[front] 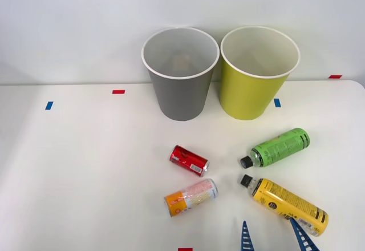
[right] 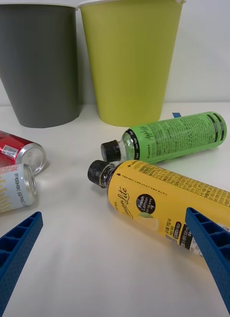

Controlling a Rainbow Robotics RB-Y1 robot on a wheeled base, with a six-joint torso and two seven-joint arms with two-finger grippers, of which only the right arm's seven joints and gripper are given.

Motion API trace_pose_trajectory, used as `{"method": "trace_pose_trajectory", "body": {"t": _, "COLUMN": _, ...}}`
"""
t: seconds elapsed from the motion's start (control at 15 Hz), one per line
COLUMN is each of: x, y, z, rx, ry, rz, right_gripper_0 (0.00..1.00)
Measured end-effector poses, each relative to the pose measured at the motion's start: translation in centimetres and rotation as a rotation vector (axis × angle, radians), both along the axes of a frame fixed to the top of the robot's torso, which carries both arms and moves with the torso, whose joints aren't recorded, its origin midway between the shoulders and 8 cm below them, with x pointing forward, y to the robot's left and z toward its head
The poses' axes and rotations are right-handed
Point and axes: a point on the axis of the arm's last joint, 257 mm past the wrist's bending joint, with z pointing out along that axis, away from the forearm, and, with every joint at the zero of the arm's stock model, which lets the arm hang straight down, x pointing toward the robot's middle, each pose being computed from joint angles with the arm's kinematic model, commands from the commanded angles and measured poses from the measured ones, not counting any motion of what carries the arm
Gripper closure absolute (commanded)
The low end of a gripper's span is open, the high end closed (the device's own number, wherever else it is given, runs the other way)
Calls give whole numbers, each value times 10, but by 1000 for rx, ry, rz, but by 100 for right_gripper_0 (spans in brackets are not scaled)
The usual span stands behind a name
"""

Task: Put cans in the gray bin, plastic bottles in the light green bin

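Observation:
The gray bin (front: 180,74) (right: 38,64) and the light green bin (front: 258,73) (right: 131,59) stand upright side by side at the table's back. Lying in front of them are a red can (front: 189,160) (right: 16,148), an orange and pink can (front: 191,197) (right: 13,190), a green plastic bottle (front: 279,147) (right: 177,136) and a yellow-labelled plastic bottle (front: 288,203) (right: 164,205), both black-capped. My right gripper (front: 274,237) (right: 115,257) is open near the front edge, just short of the yellow bottle, with one finger overlapping its label end. Nothing is held.
Small red and blue tape marks (front: 118,92) dot the white table (front: 85,165). A pale wall rises right behind the bins. The table's left half holds no objects.

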Motion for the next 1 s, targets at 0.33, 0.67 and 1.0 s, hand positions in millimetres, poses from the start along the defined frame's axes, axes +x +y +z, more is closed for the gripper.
{"method": "trace_pose_trajectory", "body": {"t": 0.33, "x": 0, "y": 0, "z": 0, "rx": 0, "ry": 0, "rz": 0, "right_gripper_0": 0}}
{"method": "trace_pose_trajectory", "body": {"t": 0.67, "x": 0, "y": 0, "z": 0, "rx": 0, "ry": 0, "rz": 0, "right_gripper_0": 0}}
{"method": "trace_pose_trajectory", "body": {"t": 1.0, "x": 0, "y": 0, "z": 0, "rx": 0, "ry": 0, "rz": 0, "right_gripper_0": 0}}
